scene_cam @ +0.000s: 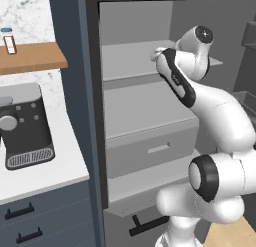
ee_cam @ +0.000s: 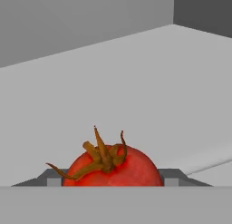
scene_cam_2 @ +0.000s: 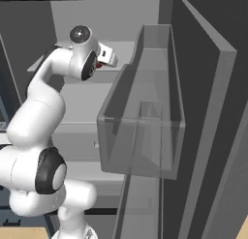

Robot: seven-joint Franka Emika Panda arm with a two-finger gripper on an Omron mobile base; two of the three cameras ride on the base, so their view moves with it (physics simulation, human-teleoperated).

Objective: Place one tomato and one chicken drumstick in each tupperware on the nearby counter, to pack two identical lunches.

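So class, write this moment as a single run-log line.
place: fridge shelf | object: tomato between gripper jaws | grip: cannot tell | packed: not yet

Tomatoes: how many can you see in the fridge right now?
1. A tomato sits between the gripper fingers over a grey fridge shelf. Others may be hidden behind the arm.

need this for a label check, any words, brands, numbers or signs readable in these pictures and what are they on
None can be read.
The small bottle on the wooden shelf has a label, too small and blurred to read.
The coffee machine on the counter shows buttons but no legible marks.
The tomato and fridge shelf carry no text.
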